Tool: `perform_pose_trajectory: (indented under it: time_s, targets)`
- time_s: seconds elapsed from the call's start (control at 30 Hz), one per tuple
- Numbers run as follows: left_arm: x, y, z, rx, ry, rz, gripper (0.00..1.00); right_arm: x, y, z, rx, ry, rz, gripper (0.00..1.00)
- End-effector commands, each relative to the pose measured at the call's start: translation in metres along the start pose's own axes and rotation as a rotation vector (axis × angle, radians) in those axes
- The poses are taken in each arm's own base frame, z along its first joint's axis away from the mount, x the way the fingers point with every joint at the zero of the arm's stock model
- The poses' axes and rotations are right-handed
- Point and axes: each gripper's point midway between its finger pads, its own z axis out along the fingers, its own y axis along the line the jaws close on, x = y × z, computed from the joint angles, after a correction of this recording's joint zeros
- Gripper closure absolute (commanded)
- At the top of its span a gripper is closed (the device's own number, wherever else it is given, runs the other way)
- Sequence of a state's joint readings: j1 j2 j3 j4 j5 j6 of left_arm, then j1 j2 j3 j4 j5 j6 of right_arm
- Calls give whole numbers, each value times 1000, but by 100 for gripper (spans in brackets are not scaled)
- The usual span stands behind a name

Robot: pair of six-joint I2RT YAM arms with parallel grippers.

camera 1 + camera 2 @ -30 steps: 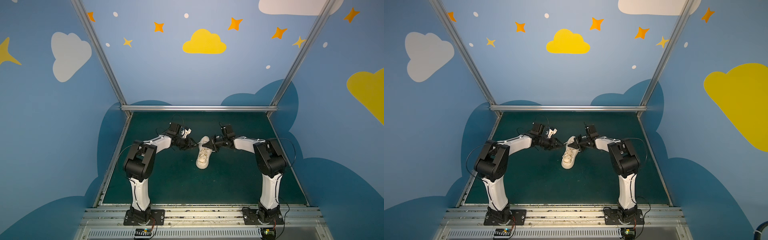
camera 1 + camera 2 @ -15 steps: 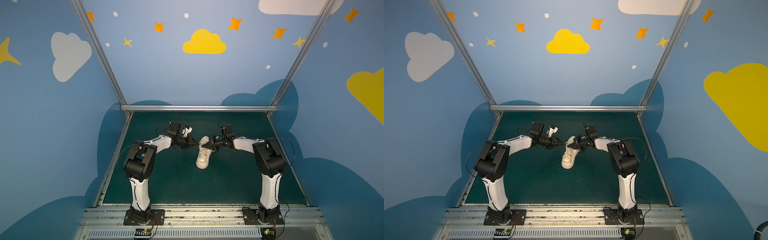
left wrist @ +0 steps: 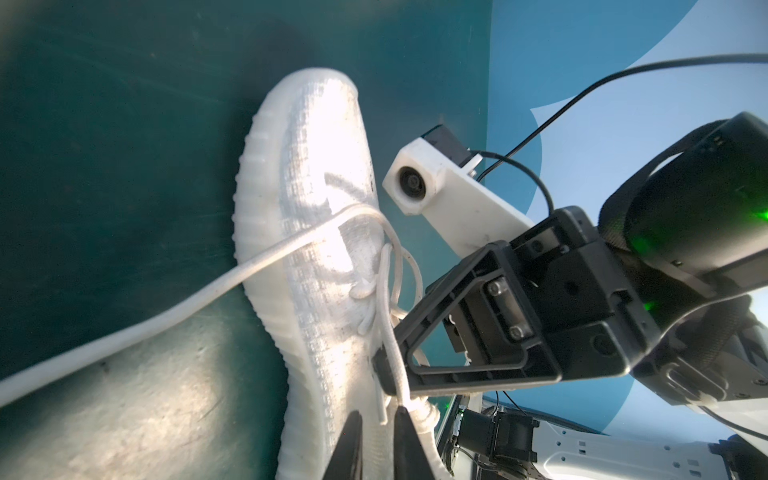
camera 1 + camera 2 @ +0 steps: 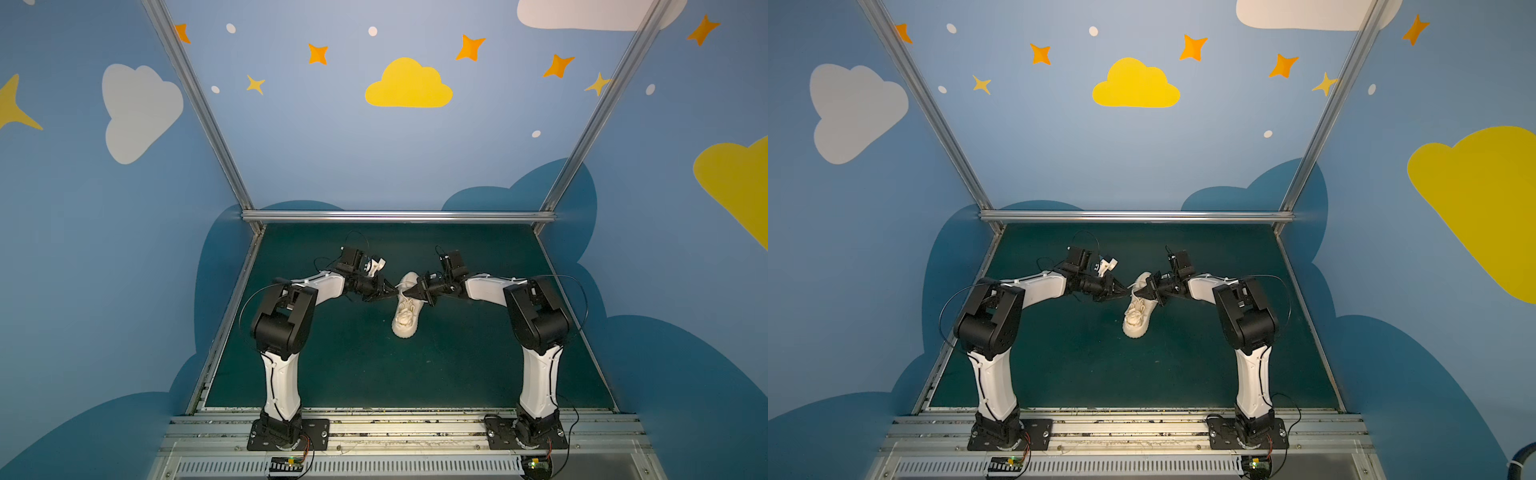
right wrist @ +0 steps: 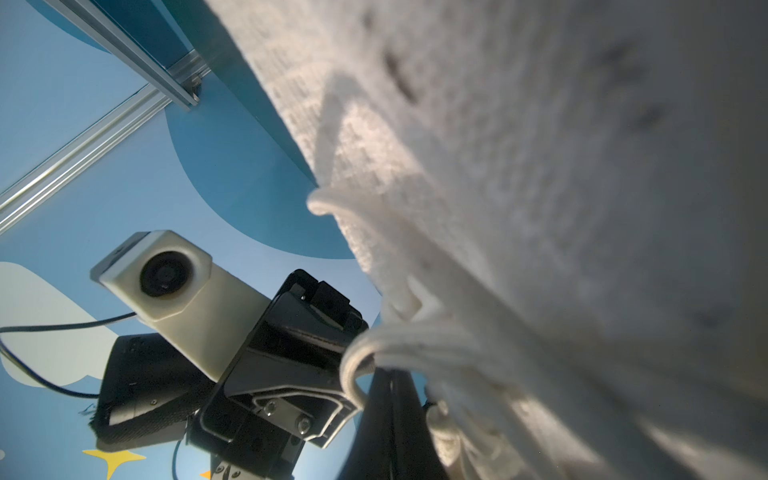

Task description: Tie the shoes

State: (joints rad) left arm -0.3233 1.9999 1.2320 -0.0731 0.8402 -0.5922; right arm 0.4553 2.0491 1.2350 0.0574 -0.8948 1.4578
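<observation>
Off-white knit sneaker [image 4: 404,316], one item: on the green worktop [image 4: 353,374], mid-width, nearer the far edge, toe pointing to that edge. Cream laces [image 3: 388,299]: crossing over the tongue. My left fingers [image 4: 386,292]: narrowly parted beside a strand; pinching or not, I cannot tell. My right fingers [image 5: 390,415]: closed, a lace loop touching their tips.

Blue walls [image 4: 332,145] painted with clouds [image 4: 408,85] and orange stars [image 4: 470,46] enclose a dark green floor [image 4: 353,365], framed by aluminium rails [image 4: 399,216].
</observation>
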Motion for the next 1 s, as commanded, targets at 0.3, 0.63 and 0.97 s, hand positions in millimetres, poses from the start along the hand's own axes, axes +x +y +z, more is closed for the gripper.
perform_pose_trajectory:
  time_s: [0.3, 0.63, 0.97]
  targets:
    - [7, -5, 9, 46, 47, -2, 83, 3, 1, 6, -6, 23, -22, 100]
    - [7, -6, 11, 54, 47, 0, 85, 5, 2, 7, -8, 32, -25, 100]
    - [5, -8, 11, 65, 42, 0, 97, 5, 2, 7, -10, 34, -29, 100]
